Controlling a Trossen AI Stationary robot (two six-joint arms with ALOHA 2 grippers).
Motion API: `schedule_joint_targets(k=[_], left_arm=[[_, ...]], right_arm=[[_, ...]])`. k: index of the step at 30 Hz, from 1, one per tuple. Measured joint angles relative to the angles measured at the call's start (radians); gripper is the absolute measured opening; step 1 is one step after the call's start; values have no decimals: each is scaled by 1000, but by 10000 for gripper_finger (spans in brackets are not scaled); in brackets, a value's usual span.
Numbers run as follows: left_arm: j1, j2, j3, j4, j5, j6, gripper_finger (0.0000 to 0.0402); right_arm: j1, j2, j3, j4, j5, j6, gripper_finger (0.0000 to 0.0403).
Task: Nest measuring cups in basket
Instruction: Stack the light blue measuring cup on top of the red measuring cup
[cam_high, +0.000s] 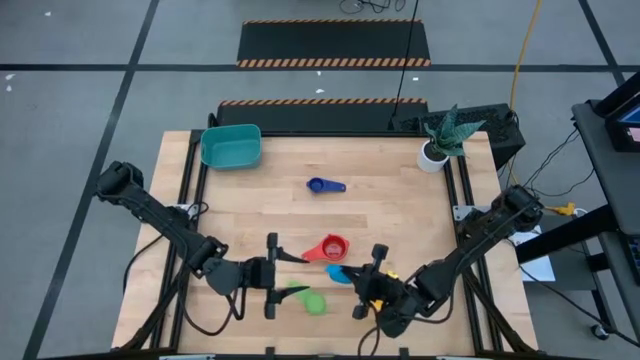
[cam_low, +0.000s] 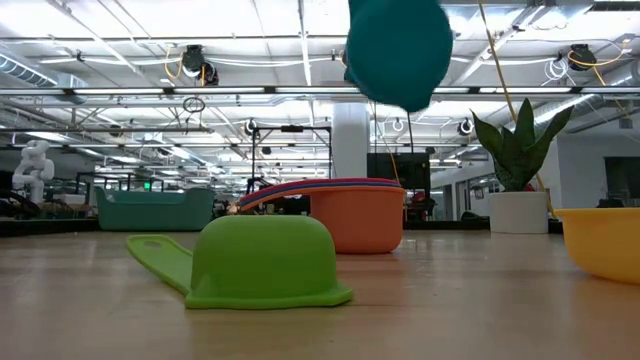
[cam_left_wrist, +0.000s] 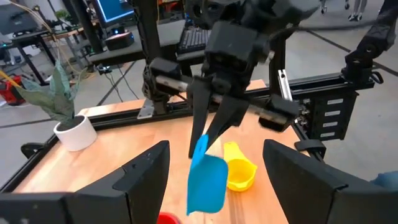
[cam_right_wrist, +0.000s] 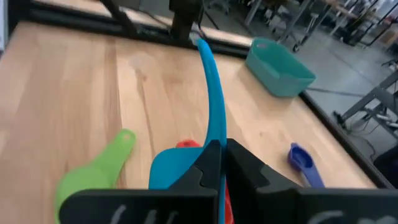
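You had the right gripper (cam_high: 352, 275) clamped shut on the light blue cup (cam_high: 338, 273) by its handle, lifted at lower centre of the high view; the left gripper (cam_high: 272, 276) waited open-jawed beside it. The basket (cam_high: 231, 146) sat far off at upper left; by my reading you next needed to carry the cup there.

Teal basket (cam_high: 231, 146) far left; dark blue cup (cam_high: 322, 185) mid-table; red cup (cam_high: 333, 246), light blue cup (cam_left_wrist: 207, 180), yellow cup (cam_left_wrist: 239, 173), green cup (cam_low: 262, 263) near; orange, perhaps, under the red.

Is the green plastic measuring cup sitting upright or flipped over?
Flipped over. In the low view the green plastic measuring cup rests rim-down on the wooden table, domed bottom up, handle flat alongside.
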Motion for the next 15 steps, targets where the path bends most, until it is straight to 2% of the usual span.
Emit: schedule_joint_targets(k=[6, 15], left_arm=[[0, 0, 0, 0, -16, 4, 262], [-16, 22, 23, -34, -38, 0, 262]], right_arm=[[-35, 0, -19, 2, -72, 13, 0], [-41, 0, -20, 4, -77, 16, 0]])
